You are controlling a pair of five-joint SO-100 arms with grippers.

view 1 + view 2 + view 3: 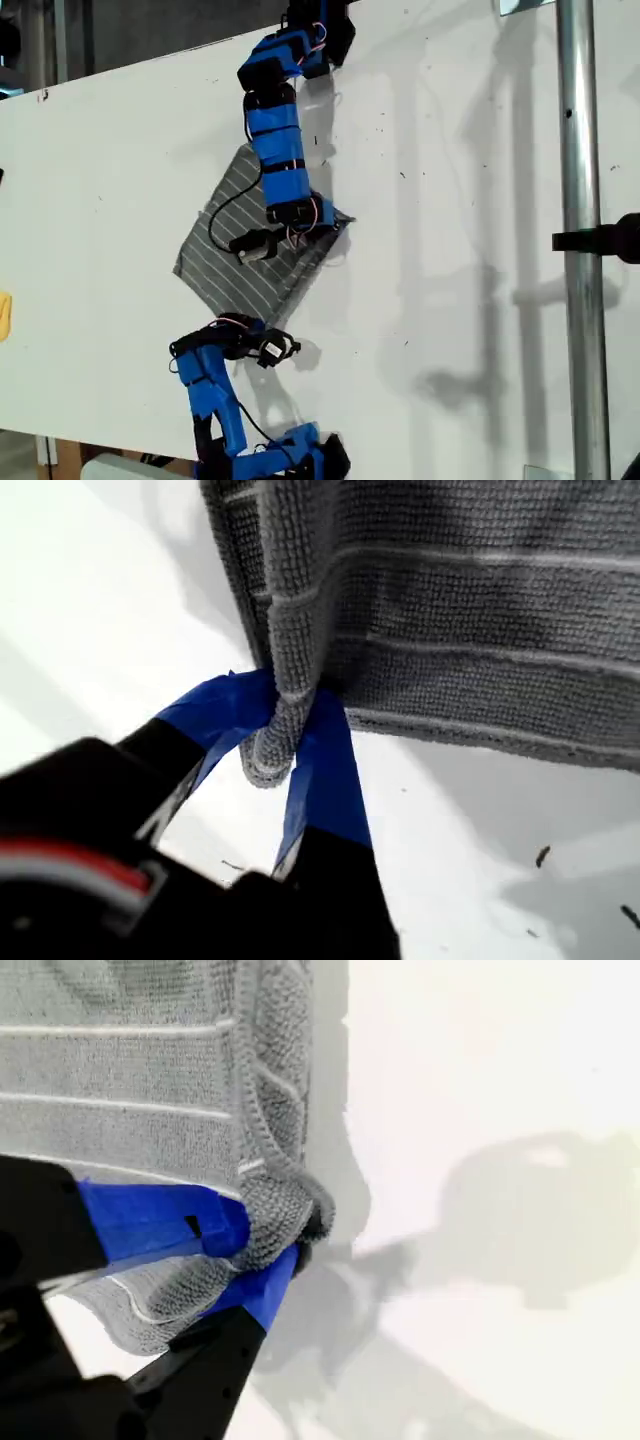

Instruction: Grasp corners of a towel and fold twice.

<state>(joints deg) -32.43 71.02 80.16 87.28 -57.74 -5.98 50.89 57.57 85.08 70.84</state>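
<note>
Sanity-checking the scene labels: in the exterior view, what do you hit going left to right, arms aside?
yellow object at the view's left edge → towel → metal pole. The black clamp overlaps the pole, so it is left out.

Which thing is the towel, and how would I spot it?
Look at the big white table in the exterior view. Between the two blue arms lies the towel, soft, grey, with thin white stripes. My first gripper and my second gripper each pinch a corner.
</note>
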